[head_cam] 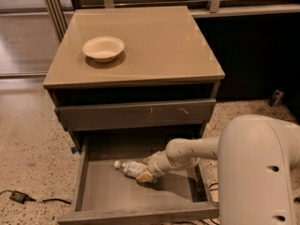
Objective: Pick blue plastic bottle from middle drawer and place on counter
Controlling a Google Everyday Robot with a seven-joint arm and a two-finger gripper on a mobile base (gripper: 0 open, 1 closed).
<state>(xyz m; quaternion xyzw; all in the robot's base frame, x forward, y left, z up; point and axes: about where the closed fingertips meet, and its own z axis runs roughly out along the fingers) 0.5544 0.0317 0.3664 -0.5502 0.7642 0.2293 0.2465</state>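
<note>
Middle drawer [108, 195] pulled open; blue plastic bottle [128, 167] lying on its side on the drawer floor, near the middle, white cap pointing left; gripper [146, 174] down in the drawer at the bottle's right end, touching or right against it; can't tell if the claw is clamped on the bottle or not.

Step looks like the grasp. To do it well: get a firm hold across the bottle body, not the end, since it is round and could roll or slip; lift straight up; clear the scratched drawer front [136, 114] above before swinging out.

Counter [164, 41] has a white bowl [103, 48] at its left; set the bottle well apart from it.
</note>
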